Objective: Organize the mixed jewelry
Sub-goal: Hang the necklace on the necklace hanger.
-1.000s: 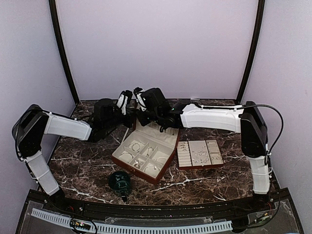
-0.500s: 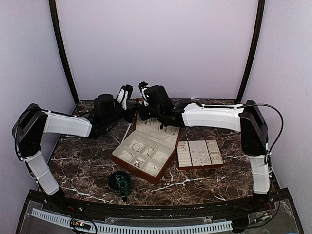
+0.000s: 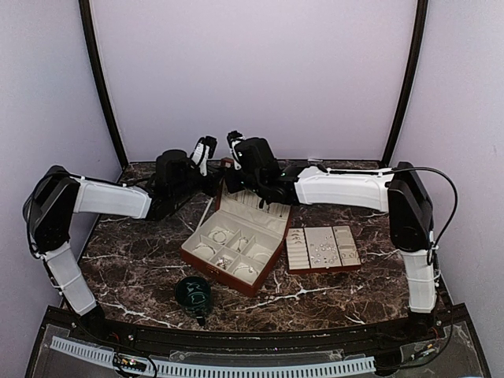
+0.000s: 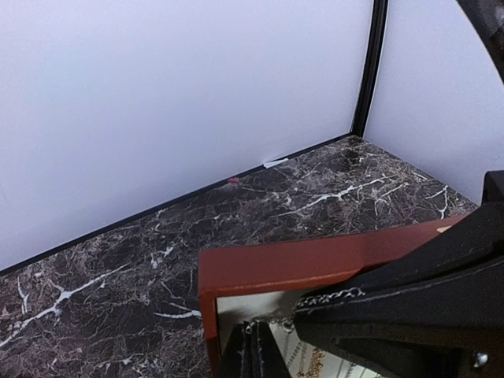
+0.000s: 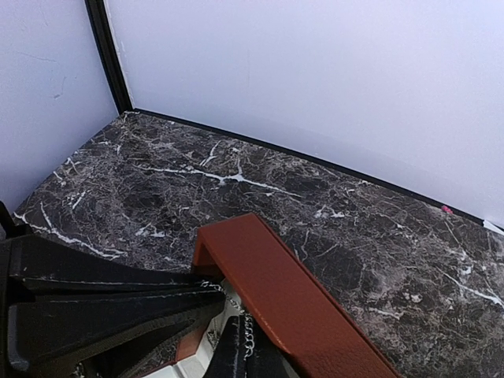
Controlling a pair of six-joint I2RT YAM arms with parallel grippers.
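Observation:
The mixed jewelry [image 3: 223,237] glints in the cream compartments of an open red-brown box [image 3: 189,253], and more pieces lie on a cream tray [image 3: 343,242] to its right. Both grippers meet at the top left corner of the raised lid [image 4: 315,264]. My left gripper [image 4: 256,346] is shut on a thin silver chain [image 4: 331,297], which runs over to the right gripper's black fingers [image 4: 409,291]. My right gripper [image 5: 248,350] pinches the same chain [image 5: 250,329] just inside the lid [image 5: 291,299]. From above, the left gripper [image 3: 213,170] and the right gripper [image 3: 231,167] nearly touch.
A dark green cup [image 3: 193,293] stands in front of the box, near the table's front edge. More chains [image 4: 313,361] hang inside the lid. The back wall is close behind both grippers. Dark marble table [image 3: 142,268] surrounds the box.
Both grippers have risen and drawn back toward the rear wall, staying shut on the chain. The box, tray and cup have not moved.

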